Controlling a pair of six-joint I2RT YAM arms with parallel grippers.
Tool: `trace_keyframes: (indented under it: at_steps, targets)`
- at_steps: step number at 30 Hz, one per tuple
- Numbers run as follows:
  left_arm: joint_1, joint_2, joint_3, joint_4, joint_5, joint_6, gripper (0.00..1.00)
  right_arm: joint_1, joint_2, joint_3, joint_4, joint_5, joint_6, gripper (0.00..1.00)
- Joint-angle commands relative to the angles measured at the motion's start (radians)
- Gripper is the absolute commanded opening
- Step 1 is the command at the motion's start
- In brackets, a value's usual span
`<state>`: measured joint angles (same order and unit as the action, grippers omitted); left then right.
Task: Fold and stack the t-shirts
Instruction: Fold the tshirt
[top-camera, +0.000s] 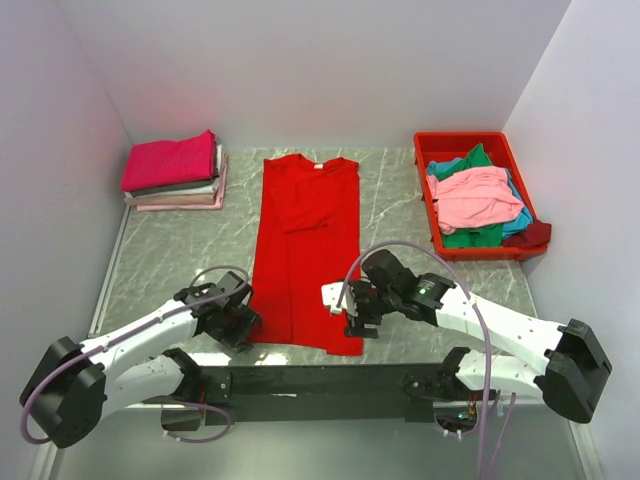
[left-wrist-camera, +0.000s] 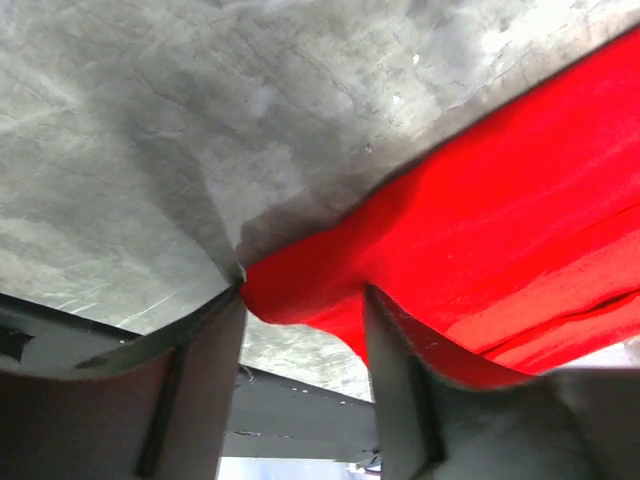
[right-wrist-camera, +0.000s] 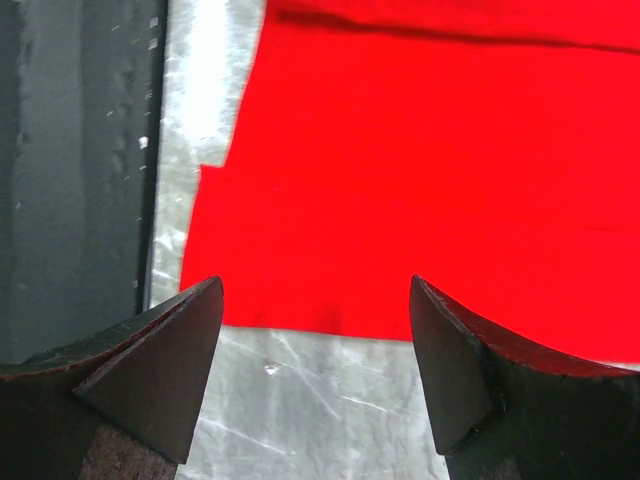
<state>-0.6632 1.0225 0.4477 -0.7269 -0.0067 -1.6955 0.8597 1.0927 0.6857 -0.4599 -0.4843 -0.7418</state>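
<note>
Red t-shirt (top-camera: 305, 250): laid flat lengthwise on the marble tabletop (top-camera: 170, 260), sleeves folded in. Left end effector (left-wrist-camera: 300, 310): jaws part-closed, closing around the shirt's near left hem corner, not yet pinching it. Right end effector (right-wrist-camera: 315, 330): jaws wide, holding nothing, poised just off the near right hem corner.

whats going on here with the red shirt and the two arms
Two robot arms are partway through folding t-shirts. A red shirt lies flat on the table, already folded into a long strip. The left gripper is closing around the shirt's near left corner, while the right gripper hangs open just over the near right hem, not gripping yet. A stack of folded shirts sits far left; more unfolded shirts wait in the red bin far right.
</note>
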Motion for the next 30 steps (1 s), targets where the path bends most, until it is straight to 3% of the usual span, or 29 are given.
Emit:
trace_keyframes:
  at_steps: [1,5,6,12,21,30]
  targets:
    - [-0.004,0.063,-0.029,0.050,-0.082,-0.059,0.54,0.031,-0.016,-0.012,0.010,-0.007,-0.033,0.81]
    - [-0.006,0.088,-0.032,0.075,-0.085,-0.047,0.32,0.073,-0.024,-0.032,-0.012,-0.008,-0.094,0.81]
    - [-0.004,0.085,-0.033,0.078,-0.088,-0.040,0.22,0.091,-0.024,-0.044,-0.020,-0.013,-0.111,0.81]
    - [-0.004,0.007,-0.032,0.096,-0.098,-0.009,0.03,0.260,0.024,-0.078,-0.007,0.080,-0.154,0.81]
    - [-0.004,-0.062,-0.023,0.107,-0.084,0.022,0.00,0.383,0.185,-0.072,0.087,0.253,-0.068,0.78]
    - [-0.004,-0.070,-0.026,0.129,-0.070,0.053,0.00,0.381,0.259,-0.069,0.093,0.312,-0.024,0.57]
